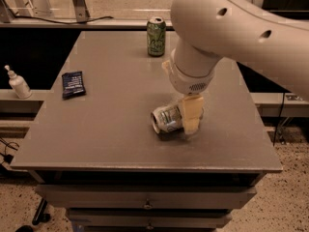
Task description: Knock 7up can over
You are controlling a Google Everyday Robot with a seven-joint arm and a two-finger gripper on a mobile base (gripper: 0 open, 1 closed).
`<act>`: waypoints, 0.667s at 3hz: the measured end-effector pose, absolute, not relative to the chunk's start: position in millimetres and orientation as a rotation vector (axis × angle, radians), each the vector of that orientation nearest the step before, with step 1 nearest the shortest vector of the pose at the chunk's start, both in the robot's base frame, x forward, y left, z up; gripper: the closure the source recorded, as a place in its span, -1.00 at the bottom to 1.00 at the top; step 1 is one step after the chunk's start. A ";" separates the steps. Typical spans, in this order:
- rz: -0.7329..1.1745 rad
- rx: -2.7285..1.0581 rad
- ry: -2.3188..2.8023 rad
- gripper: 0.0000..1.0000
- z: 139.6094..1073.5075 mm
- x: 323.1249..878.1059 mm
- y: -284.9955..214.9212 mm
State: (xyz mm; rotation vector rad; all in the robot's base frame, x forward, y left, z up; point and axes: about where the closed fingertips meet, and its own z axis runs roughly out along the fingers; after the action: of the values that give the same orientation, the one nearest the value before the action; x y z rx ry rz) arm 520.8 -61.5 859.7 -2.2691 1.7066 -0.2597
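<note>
The 7up can [166, 119], silver with green lettering, lies on its side on the grey table [111, 129], its silver end facing front-left. My gripper [190, 121] hangs from the large white arm [227, 28] and comes down onto the can's right end, touching it. The can's right part is hidden behind the gripper.
A darker green can [156, 36] stands upright at the table's back edge. A dark blue packet [73, 84] lies at the left of the table. A white pump bottle [18, 82] stands on a shelf left of the table. Drawers sit below the front edge.
</note>
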 end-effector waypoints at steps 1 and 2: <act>-0.176 -2.224 1.726 -1.00 864.1 522.3 -75.0; -0.032 -2.081 1.771 -1.00 880.2 527.7 -118.8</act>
State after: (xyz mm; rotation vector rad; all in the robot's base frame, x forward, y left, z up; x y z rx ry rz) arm 527.7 -118.8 880.2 -2.0807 1.7707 -0.0321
